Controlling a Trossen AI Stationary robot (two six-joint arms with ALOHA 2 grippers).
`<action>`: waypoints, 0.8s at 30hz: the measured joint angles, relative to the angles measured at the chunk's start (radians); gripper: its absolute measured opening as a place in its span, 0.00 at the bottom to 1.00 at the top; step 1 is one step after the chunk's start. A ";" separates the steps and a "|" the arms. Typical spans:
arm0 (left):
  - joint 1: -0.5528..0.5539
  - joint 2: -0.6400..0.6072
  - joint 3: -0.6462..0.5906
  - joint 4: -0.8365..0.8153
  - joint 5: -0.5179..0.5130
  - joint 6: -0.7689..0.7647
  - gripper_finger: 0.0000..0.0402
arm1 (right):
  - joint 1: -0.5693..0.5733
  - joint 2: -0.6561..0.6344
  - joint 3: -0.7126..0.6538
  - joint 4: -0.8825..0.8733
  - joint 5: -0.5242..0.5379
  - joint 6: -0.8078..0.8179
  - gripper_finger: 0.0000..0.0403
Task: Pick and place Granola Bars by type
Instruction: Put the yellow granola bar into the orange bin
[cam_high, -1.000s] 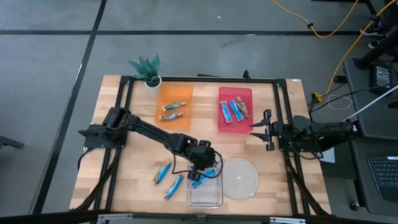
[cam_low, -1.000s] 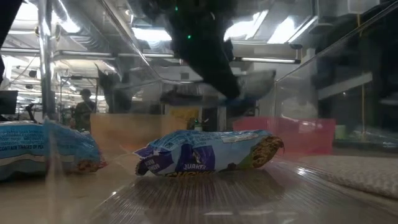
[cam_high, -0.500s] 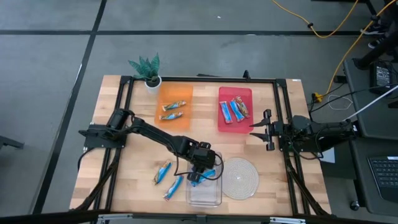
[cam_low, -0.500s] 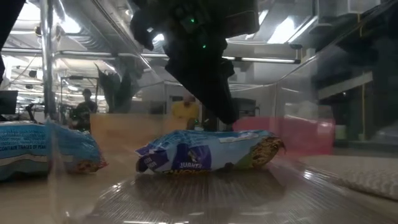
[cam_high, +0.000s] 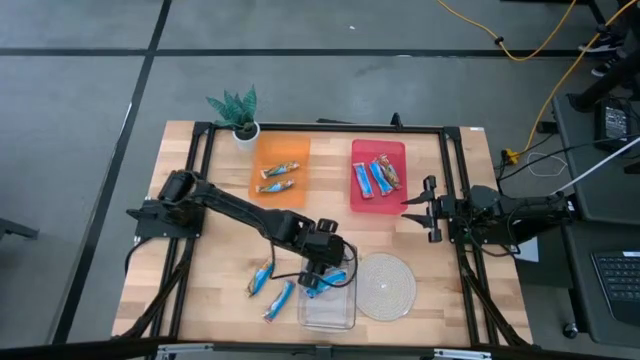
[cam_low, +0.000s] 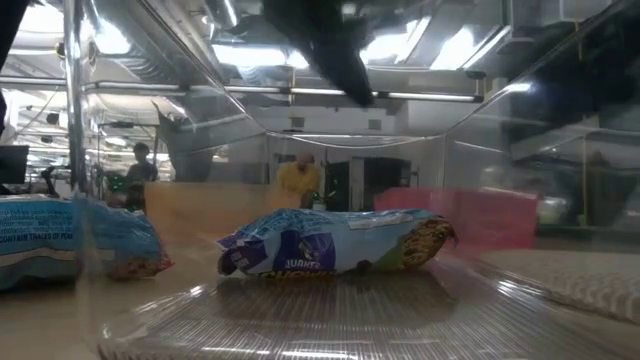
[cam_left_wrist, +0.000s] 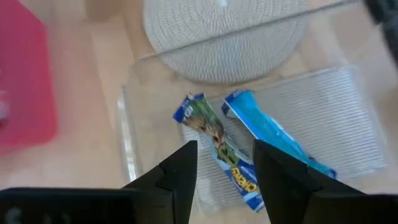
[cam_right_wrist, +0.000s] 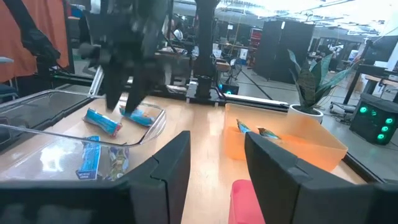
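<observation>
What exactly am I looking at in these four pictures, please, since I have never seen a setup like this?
It is a robot with two dark arms at a wooden table, sorting wrapped granola bars into trays. One picture looks straight down from above, one sits at table height, and each arm carries a wrist camera looking past its own fingers.

The left hand hangs over the clear tray, its fingers apart and holding nothing; two blue bars lie in the tray below it. The right hand waits beside the red tray, fingers apart, also empty.

Also on the table: an orange tray with two bars, the red tray with a few bars, two loose blue bars on the wood, a round woven mat and a small potted plant.
</observation>
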 joint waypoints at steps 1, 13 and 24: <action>-0.005 -0.014 0.014 -0.016 -0.008 0.000 0.37 | 0.000 0.000 0.000 -0.002 -0.003 0.000 0.39; -0.092 -0.278 0.061 -0.182 -0.197 -0.082 0.37 | 0.000 0.000 0.000 -0.003 -0.017 0.000 0.39; -0.185 -0.454 0.061 -0.378 -0.314 -0.249 0.37 | 0.000 0.000 0.000 -0.004 -0.017 0.000 0.39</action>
